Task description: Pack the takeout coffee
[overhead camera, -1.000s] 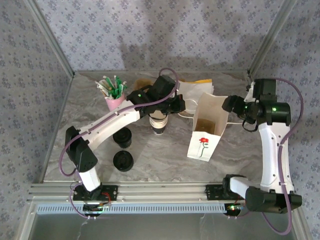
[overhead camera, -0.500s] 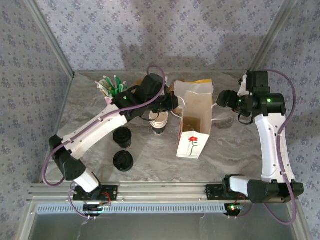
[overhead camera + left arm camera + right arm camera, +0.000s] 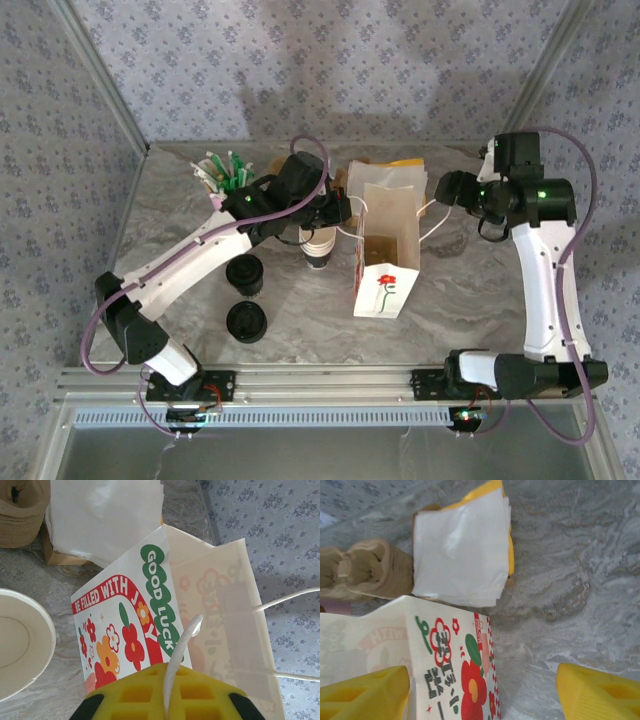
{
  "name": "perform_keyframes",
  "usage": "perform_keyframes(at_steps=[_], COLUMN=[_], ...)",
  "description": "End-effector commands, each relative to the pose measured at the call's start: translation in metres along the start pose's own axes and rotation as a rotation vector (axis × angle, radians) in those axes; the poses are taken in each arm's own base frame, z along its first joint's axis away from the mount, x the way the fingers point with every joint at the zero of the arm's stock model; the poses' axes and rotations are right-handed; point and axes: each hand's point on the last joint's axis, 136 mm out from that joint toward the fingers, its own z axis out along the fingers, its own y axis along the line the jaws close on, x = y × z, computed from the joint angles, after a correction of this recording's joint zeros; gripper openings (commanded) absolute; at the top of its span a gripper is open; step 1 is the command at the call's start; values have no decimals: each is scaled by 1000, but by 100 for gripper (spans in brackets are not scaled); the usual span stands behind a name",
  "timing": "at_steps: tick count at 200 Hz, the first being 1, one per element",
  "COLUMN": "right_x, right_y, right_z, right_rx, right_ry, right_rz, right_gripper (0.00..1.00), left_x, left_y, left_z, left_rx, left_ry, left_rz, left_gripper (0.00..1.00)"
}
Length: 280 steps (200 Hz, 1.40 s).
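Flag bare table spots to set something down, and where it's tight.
Widest bare marble: right of the paper bag, out to the right arm. Also the near strip between loose lid and bag. Tight: back centre, with cup stack, napkins and pink stirrer cup.

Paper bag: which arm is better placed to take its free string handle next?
Right. The right gripper is open and sits just beside the paper bag, near its free handle. The left gripper is shut on the other handle, so it looks occupied.
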Motion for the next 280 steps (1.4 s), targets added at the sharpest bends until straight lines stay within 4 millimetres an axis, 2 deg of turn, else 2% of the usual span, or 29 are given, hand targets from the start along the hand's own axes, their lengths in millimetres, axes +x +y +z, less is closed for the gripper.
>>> perform_keyframes(at_steps=[1, 26, 53, 63, 85, 98, 107, 132, 157, 172, 194, 223, 255, 280], right_x=[-12, -23, -31, -33, -29, -21, -14, 6, 25, 38, 58, 92, 136, 166], right_y=[17, 39, 63, 72, 94, 108, 117, 140, 161, 181, 215, 259, 307, 337], right_z=[-29, -57, -87, -99, -123, -132, -137, -138, -131, -132, -139, -133, -111, -89], right_rx=[-58, -151, -252, -293, -381, -423, -446, -471, -432, -426, -448, -444, -454, -459], right_ry=[-66, -134, -197, -219, -250, -247, -238, -194, -143, -140, -151, -154, -101, -62], right_rz=[-54, -87, -117, -130, -176, -218, -248, -312, -401, -491, -633, -844, -957, -998], right_gripper=[79, 80, 80, 80, 79, 78, 78, 78, 79, 80, 81, 85, 88, 88], left_x=[-18, -29, -47, -53, -68, -71, -78, -79, -58, -42, -12, 22, 52, 65], left_y=[-16, -25, -30, -31, -34, -25, -24, 14, 72, 101, 132, 169, 213, 232], left_z=[-19, -31, -54, -67, -102, -122, -146, -202, -249, -270, -285, -297, -324, -343], left_rx=[44, 55, 54, 49, 40, 3, -10, -169, -344, -399, -425, -465, -554, -575], left_ry=[-53, -84, -139, -160, -211, -233, -280, -390, -495, -546, -552, -546, -611, -669], left_rz=[39, 72, 116, 142, 202, 226, 239, 219, 158, 107, 36, -46, -103, -138], left_gripper=[14, 30, 62, 71, 79, 82, 83, 85, 96, 100, 100, 100, 100, 100])
